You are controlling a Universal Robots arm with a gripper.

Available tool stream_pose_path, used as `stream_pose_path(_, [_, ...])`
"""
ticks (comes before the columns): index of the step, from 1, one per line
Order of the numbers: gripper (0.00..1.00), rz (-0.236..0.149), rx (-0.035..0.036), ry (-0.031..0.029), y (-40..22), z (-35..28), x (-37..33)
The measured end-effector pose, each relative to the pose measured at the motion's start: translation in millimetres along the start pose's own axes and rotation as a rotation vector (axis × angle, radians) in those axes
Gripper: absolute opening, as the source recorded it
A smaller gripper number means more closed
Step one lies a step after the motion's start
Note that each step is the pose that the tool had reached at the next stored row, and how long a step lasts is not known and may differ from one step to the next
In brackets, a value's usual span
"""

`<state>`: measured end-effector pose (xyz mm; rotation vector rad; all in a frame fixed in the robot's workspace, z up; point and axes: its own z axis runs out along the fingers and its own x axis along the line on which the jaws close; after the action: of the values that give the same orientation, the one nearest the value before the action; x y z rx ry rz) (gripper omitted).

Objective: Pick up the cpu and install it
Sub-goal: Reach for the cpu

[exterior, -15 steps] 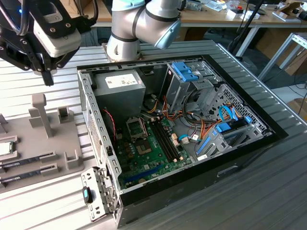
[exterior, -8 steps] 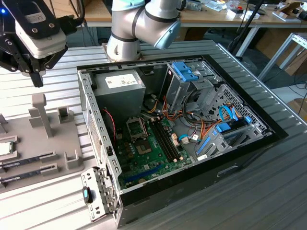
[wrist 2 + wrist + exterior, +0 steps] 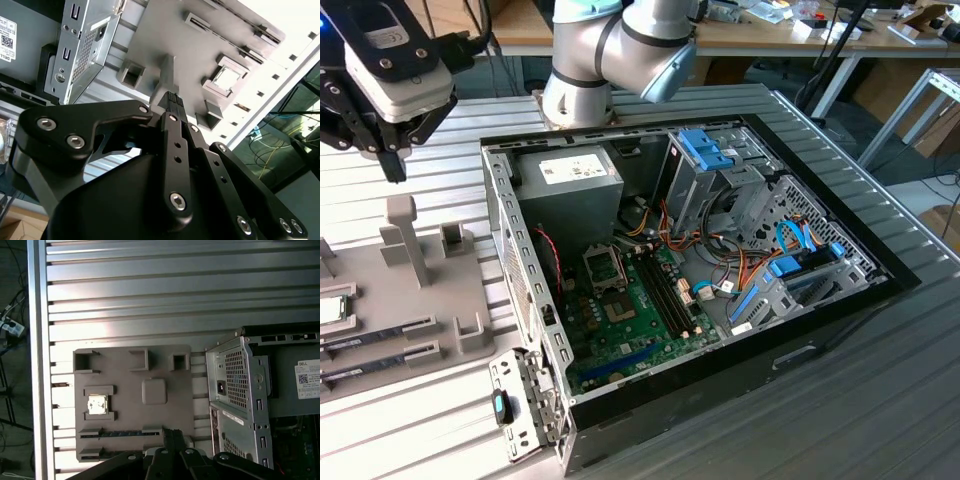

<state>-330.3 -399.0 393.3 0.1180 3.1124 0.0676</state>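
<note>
The cpu (image 3: pixel 98 405), a small square chip with a silver top, lies in a raised holder on the grey fixture plate (image 3: pixel 172 405). In the second wrist view the cpu (image 3: pixel 227 78) rests in the same holder. At the exterior view's left edge a sliver of the cpu (image 3: pixel 330 310) is visible. My gripper (image 3: pixel 392 168) hangs well above the plate, its black fingers (image 3: pixel 172 100) pressed together with nothing between them. In the first wrist view the gripper (image 3: pixel 172 434) is off to one side of the chip, over the plate's edge. The open socket (image 3: pixel 603 268) sits on the green motherboard inside the case.
The open computer case (image 3: pixel 510 260) stands at the exterior view's right of the plate, with a grey power supply (image 3: pixel 575 175), drive cages and cables inside. Two memory sticks (image 3: pixel 380 340) lie in slots on the plate. Upright grey posts (image 3: pixel 405 235) rise from the plate.
</note>
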Motion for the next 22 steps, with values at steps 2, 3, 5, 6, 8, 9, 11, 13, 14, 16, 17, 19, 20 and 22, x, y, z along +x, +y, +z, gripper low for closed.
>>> stream_pose_path(2, [0.11, 0.000, 0.0000, 0.0001, -0.1, -0.1, 1.4])
stream_pose_path(3, [0.11, 0.000, 0.0000, 0.0001, -0.1, -0.1, 1.9])
stream_pose_path(5, [0.11, 0.000, 0.0000, 0.0001, -0.2, -0.1, 3.2])
stream_pose_path(6, [0.11, 0.000, 0.0000, 0.0000, -0.3, -0.1, 4.0])
stream_pose_path(8, [0.11, 0.000, 0.0000, 0.0001, -0.4, -0.2, 5.8])
stream_pose_path(9, [0.11, 0.000, 0.0000, 0.0000, -0.5, -0.2, 6.4])
stream_pose_path(11, [0.11, 0.000, 0.0000, 0.0001, -0.5, -0.2, 7.5])
stream_pose_path(13, [0.11, 0.000, 0.0000, 0.0001, -0.6, -0.3, 8.6])
stream_pose_path(14, [0.11, 0.000, 0.0000, 0.0001, -0.7, -0.3, 9.5])
stream_pose_path(16, [0.11, 0.000, 0.0000, 0.0001, -0.8, -0.3, 10.4])
stream_pose_path(17, [0.11, 0.000, 0.0000, 0.0000, -0.8, -0.3, 11.0])
stream_pose_path(19, [0.11, 0.000, 0.0000, 0.0000, -0.9, -0.3, 12.4])
stream_pose_path(20, [0.11, 0.000, 0.0000, 0.0001, -1.0, -0.4, 13.2])
stream_pose_path(22, [0.11, 0.000, 0.0000, 0.0001, -1.0, -0.4, 14.0])
